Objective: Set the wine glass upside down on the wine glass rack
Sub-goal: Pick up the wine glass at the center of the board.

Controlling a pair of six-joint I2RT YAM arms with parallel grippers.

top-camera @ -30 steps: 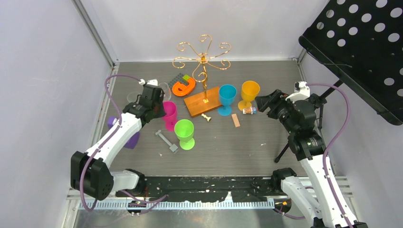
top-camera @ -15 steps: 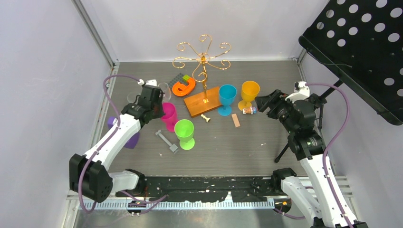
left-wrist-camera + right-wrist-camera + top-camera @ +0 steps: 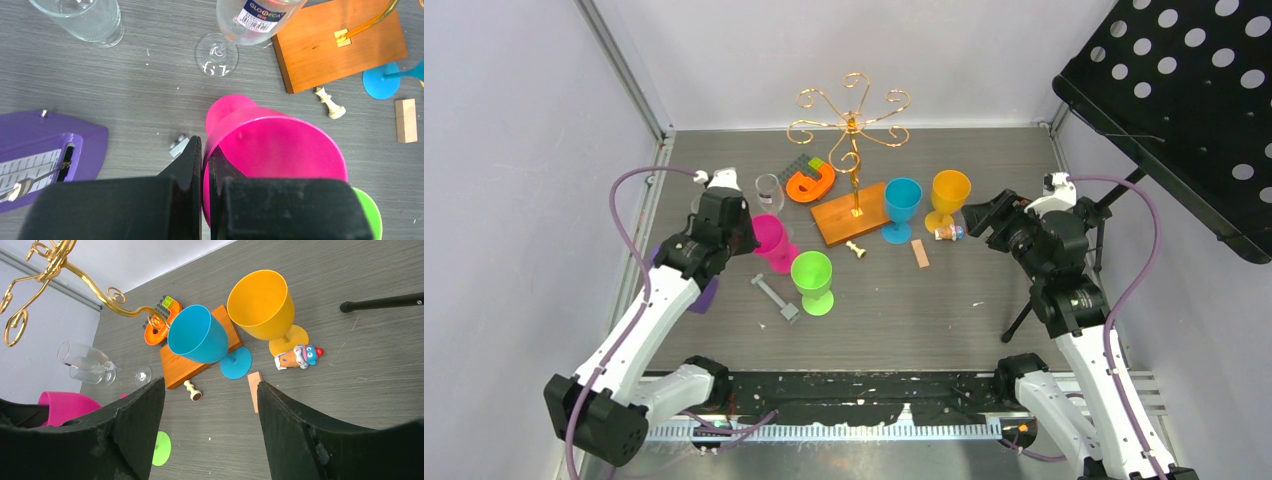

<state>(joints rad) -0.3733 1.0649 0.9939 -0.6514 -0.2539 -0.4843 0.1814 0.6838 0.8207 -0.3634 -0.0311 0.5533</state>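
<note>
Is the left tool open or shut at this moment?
The left tool is shut on the pink glass: in its wrist view the fingers stand almost together, with the rim pinched between them.

Four plastic goblets shared the tabletop (image 3: pixel 904 305): a pink goblet (image 3: pixel 771 238), a green goblet (image 3: pixel 812 275), a blue goblet (image 3: pixel 902 200) and a yellow goblet (image 3: pixel 950 192). There were also two clear glasses, a stemmed glass (image 3: pixel 252 15) and a tumbler (image 3: pixel 90 17), and one gold wine glass rack (image 3: pixel 842 216). The rest included one chess piece (image 3: pixel 857 247), one wooden block (image 3: pixel 920 253), one toy figure (image 3: pixel 948 233), one purple metronome (image 3: pixel 40 155), one grey bar (image 3: pixel 774 296).
</note>
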